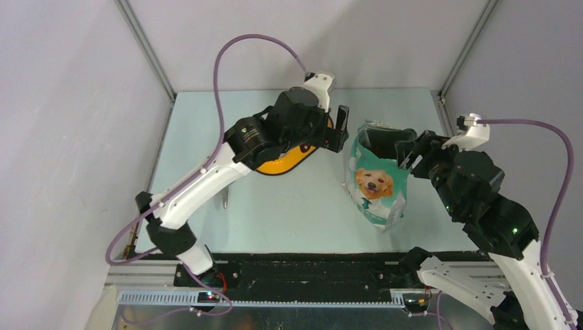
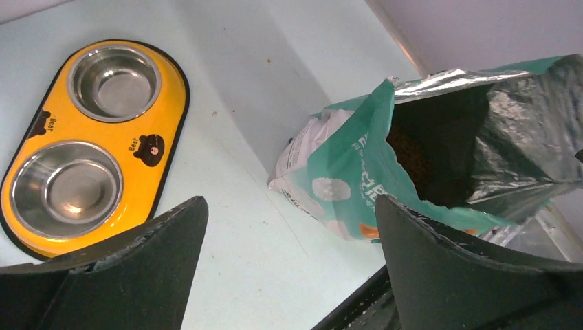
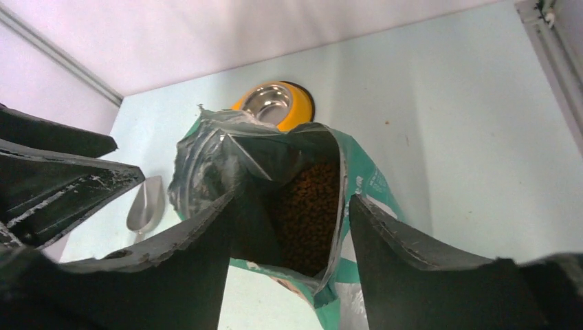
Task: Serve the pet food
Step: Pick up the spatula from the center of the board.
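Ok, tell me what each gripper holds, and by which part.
Nothing is held. The left gripper hangs open above the pale green table; the right gripper is open over the mouth of the teal-and-white foil bag, not clamped on it.

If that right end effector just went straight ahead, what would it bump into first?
Probably the open mouth of the bag, then the pet food inside it, though depth is hard to judge.
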